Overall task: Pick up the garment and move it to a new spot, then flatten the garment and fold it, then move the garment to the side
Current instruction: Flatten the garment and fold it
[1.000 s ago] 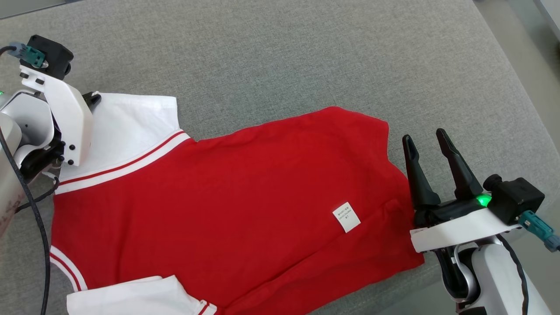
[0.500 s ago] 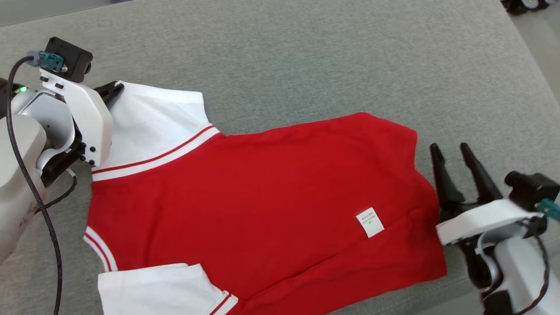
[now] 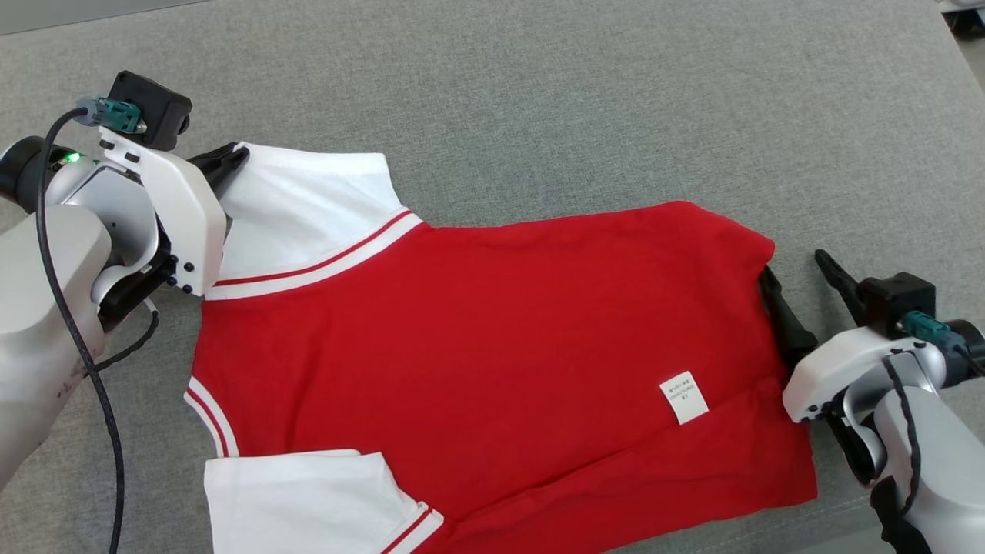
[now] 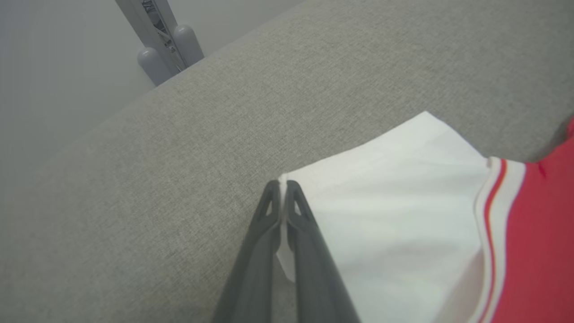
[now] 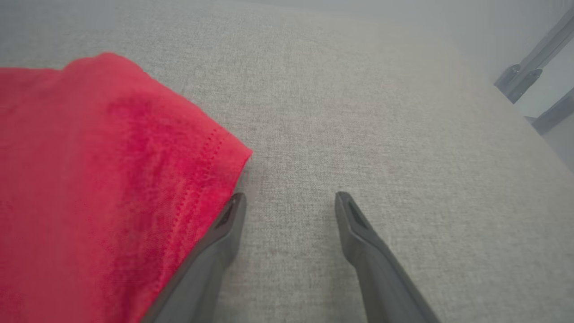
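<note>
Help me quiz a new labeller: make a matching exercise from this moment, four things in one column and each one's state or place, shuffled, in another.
Column one
1. left gripper
2. right gripper
3. label
4. near sleeve

Column two
A. open, one finger at the red hem
B. white, lying flat, touched by no gripper
C. shut on the corner of the garment's far sleeve
D. small white square on red cloth

Pairs: 1-C, 2-A, 3-D, 4-B.
</note>
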{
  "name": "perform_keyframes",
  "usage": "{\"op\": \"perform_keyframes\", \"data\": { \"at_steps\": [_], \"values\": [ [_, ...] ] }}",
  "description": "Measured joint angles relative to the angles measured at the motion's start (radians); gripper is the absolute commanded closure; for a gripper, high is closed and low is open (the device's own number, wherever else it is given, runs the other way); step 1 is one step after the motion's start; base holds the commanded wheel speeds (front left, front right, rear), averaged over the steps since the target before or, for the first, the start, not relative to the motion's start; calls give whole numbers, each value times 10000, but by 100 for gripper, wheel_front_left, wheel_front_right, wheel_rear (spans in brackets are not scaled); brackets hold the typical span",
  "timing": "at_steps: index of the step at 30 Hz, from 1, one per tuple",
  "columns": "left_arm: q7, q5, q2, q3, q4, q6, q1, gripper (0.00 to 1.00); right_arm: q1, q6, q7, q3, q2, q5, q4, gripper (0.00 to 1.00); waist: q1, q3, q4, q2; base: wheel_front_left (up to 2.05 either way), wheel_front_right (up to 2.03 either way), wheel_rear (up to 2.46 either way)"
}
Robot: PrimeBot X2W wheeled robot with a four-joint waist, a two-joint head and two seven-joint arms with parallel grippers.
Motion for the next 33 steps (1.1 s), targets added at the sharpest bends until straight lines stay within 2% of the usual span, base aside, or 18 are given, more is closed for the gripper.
{"op": "perform_keyframes", "data": {
  "at_steps": [6,13,19,27,33],
  "values": [
    [-136,-198,-4,-234,-13,0,-131,100,-339,0,-2,709,48,190,88,0,0,34,23,0,0,0,0],
    [-265,-295,-12,-399,4,0,-216,100,-427,0,0,1386,17,1037,-1149,0,0,62,26,0,0,0,0],
    [-355,-374,-52,-497,61,0,-221,100,-352,0,0,1530,-213,1373,-1645,0,0,19,57,0,0,0,0],
    [-481,-462,-86,-573,128,0,-220,100,-246,0,0,1216,-263,1755,-2013,0,0,-89,53,0,0,0,0],
    [-483,-499,-125,-606,161,0,-209,100,-157,0,-2,1795,-341,2288,-2197,0,0,-159,60,0,0,0,0]
  ]
}}
